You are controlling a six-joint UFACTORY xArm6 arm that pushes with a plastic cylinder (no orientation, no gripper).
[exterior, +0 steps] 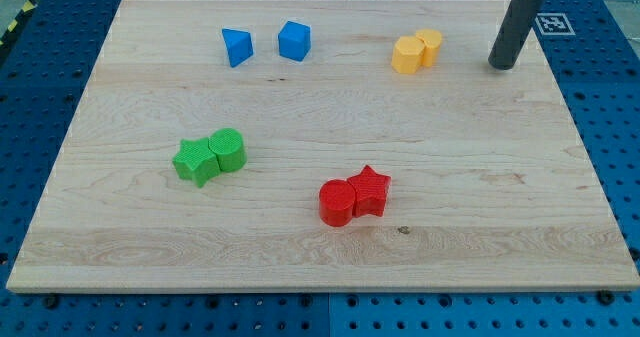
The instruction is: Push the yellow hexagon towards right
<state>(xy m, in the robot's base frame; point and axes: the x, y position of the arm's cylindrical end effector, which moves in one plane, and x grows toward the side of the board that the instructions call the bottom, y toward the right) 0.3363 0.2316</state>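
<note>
The yellow hexagon lies near the view's top right of the wooden board, touching a second yellow block on its right, whose shape I cannot make out. My tip rests on the board to the right of both yellow blocks, well apart from them, at about the same height in the view. The dark rod rises from it toward the view's top edge.
Two blue blocks sit at the top left of centre. A green star touches a green cylinder at the left. A red cylinder touches a red star at lower centre. The board's right edge is near my tip.
</note>
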